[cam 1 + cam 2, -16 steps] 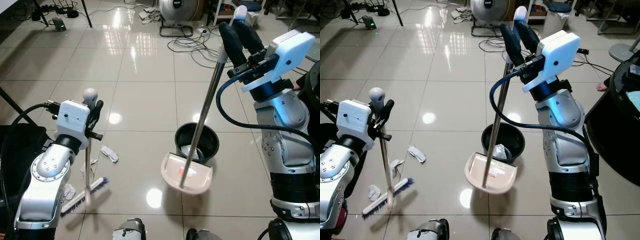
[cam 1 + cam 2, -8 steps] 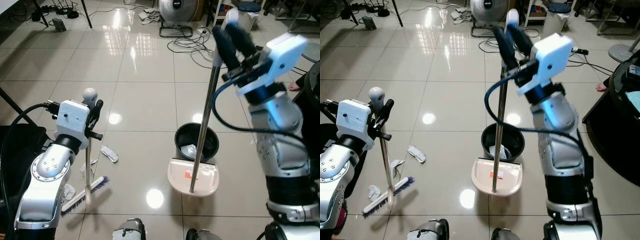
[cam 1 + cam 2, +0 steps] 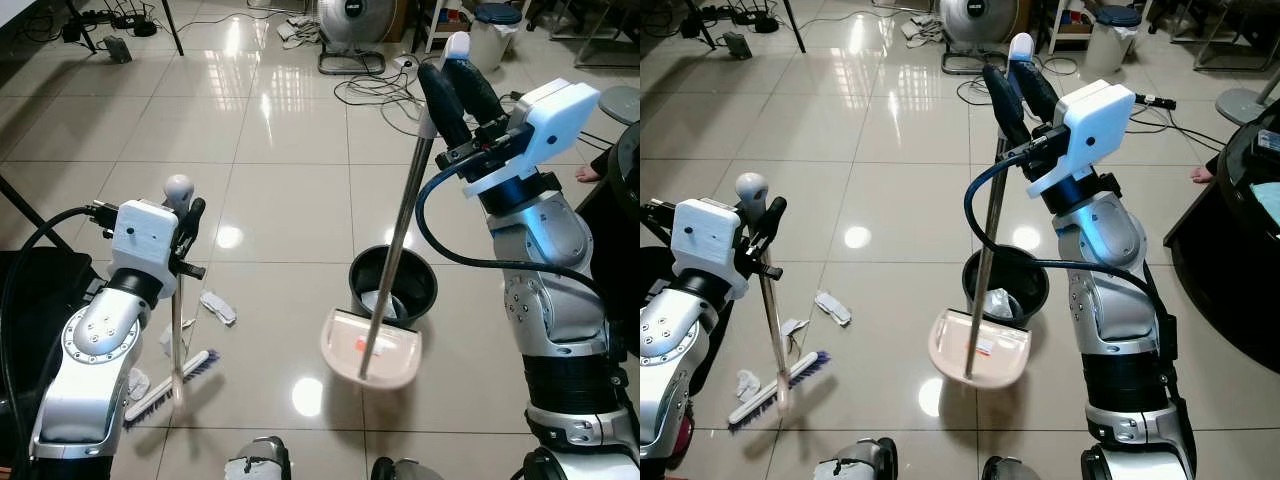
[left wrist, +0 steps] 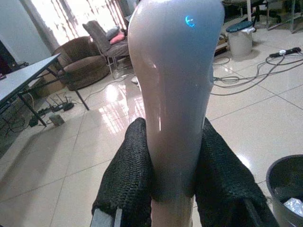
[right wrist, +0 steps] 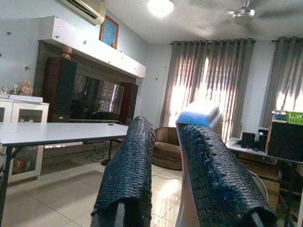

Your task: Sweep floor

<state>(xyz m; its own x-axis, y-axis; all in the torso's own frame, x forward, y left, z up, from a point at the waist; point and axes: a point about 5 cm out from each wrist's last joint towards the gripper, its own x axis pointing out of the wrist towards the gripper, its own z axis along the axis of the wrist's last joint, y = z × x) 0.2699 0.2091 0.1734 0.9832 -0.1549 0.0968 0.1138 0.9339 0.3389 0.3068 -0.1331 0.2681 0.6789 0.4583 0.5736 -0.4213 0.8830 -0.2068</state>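
Gripping broom handle (image 3: 176, 300) — left gripper (image 3: 186, 215); dustpan pole (image 3: 395, 245) — right gripper (image 3: 450, 85)

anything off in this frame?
Yes. The dustpan hangs tilted beside the black bin, not flat on the floor, while crumpled paper scraps lie unswept by the broom.

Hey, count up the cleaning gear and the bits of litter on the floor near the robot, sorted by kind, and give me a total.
Broom, held by the left gripper: 1
Dustpan, handle held by the right gripper: 1
Black bin: 1
Paper scraps lying loose by the broom: 3
Total: 6
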